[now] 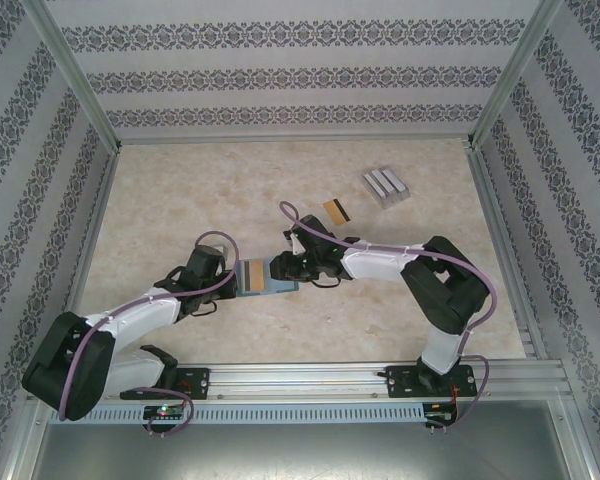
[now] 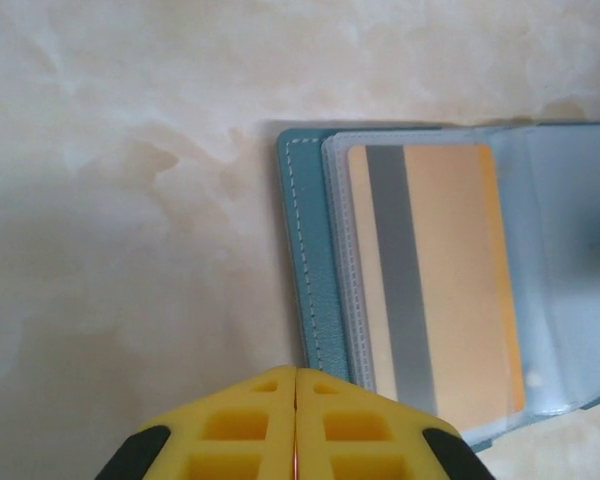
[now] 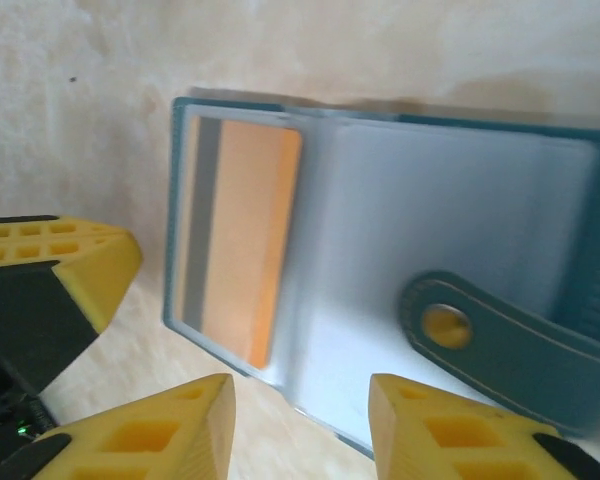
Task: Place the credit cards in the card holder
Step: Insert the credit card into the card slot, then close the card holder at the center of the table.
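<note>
jaws of our left gripper (image 2: 296, 400) are pinched closed at a corner of the open teal card holder (image 2: 305, 250), just left of the middle of the table (image 1: 160, 200). those of our right gripper (image 3: 300, 400) stand parted above it, empty. one orange-gold card (image 2: 450, 270) sits sleeved. we fear the second orange card (image 1: 335, 211), flat by the grey rack (image 1: 385, 187), skids under closing fingers.

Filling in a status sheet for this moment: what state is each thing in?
card holder: open, lying flat on the table.
orange card: tucked in the holder's clear pocket.
second orange card: loose on the table.
left gripper: shut.
right gripper: open.
</note>
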Robot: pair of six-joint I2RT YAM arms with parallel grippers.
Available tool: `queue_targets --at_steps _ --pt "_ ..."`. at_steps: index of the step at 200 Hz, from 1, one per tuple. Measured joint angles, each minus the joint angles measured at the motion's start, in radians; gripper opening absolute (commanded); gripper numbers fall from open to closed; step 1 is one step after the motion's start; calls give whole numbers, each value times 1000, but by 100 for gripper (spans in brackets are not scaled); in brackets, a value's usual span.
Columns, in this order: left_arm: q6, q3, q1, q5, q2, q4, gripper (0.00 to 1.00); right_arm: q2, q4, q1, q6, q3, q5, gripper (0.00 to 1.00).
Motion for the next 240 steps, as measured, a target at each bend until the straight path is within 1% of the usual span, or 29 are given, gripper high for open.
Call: queue_targets --at_steps 14,26,35,46,54,65,83,114,131,144,156,166,176,193,203,216,240 --pt "9 0 0 4 18 -1 14 -27 -44 -18 -34 -3 32 43" --pt "12 0 0 4 26 -2 17 -43 -79 -33 -62 -3 66 44" --pt "15 0 0 5 26 -3 23 -45 -106 -38 -79 2 87 45" --pt "19 1 0 5 26 -3 34 -39 -140 -42 -99 13 117 46" --pt "28 2 0 6 26 -6 41 -31 -167 -37 -107 28 135 52" --pt "27 3 0 8 26 -6 46 -11 -205 -22 -128 61 172 60" --pt "34 3 0 26 26 -5 52 44 -259 20 -150 143 234 63" --pt "35 3 0 48 7 -6 56 127 -289 64 -158 232 291 64" --pt "34 3 0 61 3 -6 63 152 -306 68 -156 248 327 59" --pt "33 3 0 80 4 -5 70 157 -314 68 -153 253 360 58" --pt "34 2 0 112 9 2 72 156 -317 68 -152 247 388 57" --pt "34 2 0 130 17 13 73 148 -310 68 -151 229 411 57" --pt "34 3 2 135 26 20 72 130 -311 68 -150 204 432 50" --pt "33 10 2 135 41 24 69 101 -320 60 -148 167 446 41" --pt "30 21 2 135 56 23 68 87 -316 46 -150 146 441 33" --pt "29 37 2 139 76 21 67 72 -301 25 -146 119 428 27" --pt "28 71 2 156 115 17 63 39 -241 -3 -130 63 386 19"
